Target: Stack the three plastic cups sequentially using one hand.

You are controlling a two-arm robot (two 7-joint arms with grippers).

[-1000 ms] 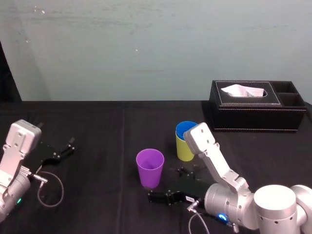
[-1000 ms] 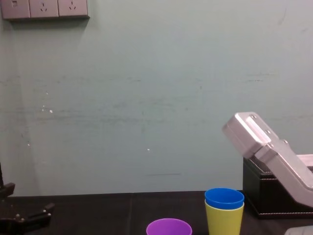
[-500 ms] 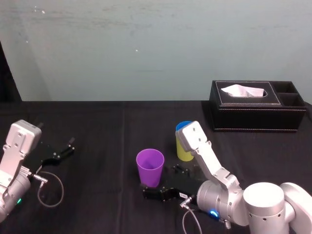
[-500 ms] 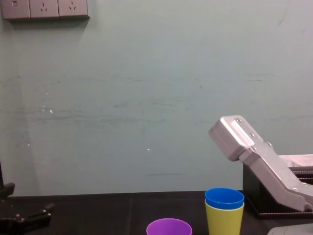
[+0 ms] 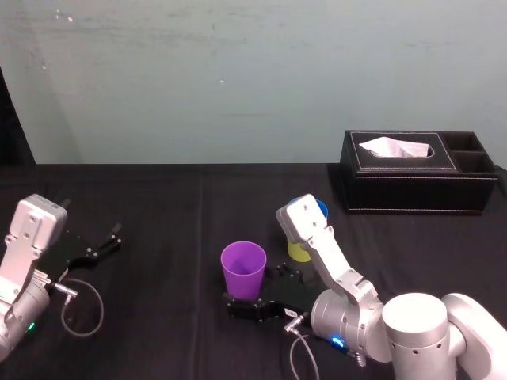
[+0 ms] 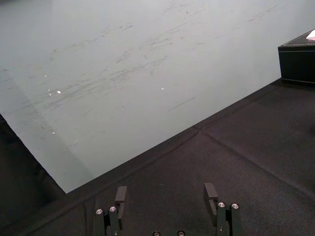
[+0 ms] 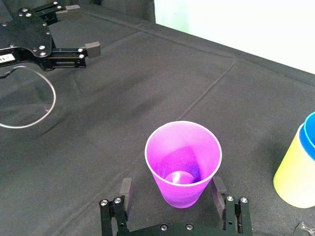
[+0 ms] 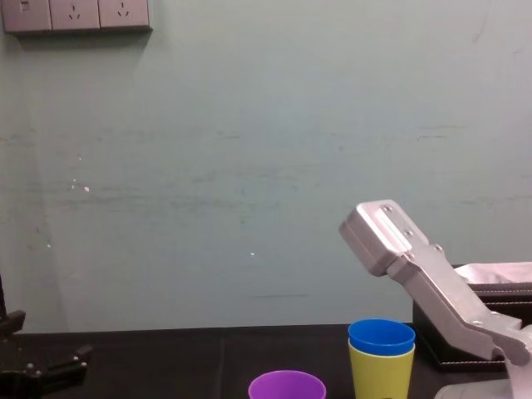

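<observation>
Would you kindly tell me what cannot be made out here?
Head view: right arm hides most of the blue cup and yellow-green cup.
Chest view: bottom edge cuts off the purple cup's body.
Right wrist view: whether the open right gripper touches it.
Left gripper parked open, far left.

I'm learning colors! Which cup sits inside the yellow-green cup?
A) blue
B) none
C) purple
A: the blue cup is nested in the yellow-green cup; the purple cup stands alone between the right gripper's open fingers. The left gripper lies idle at the table's left.
</observation>
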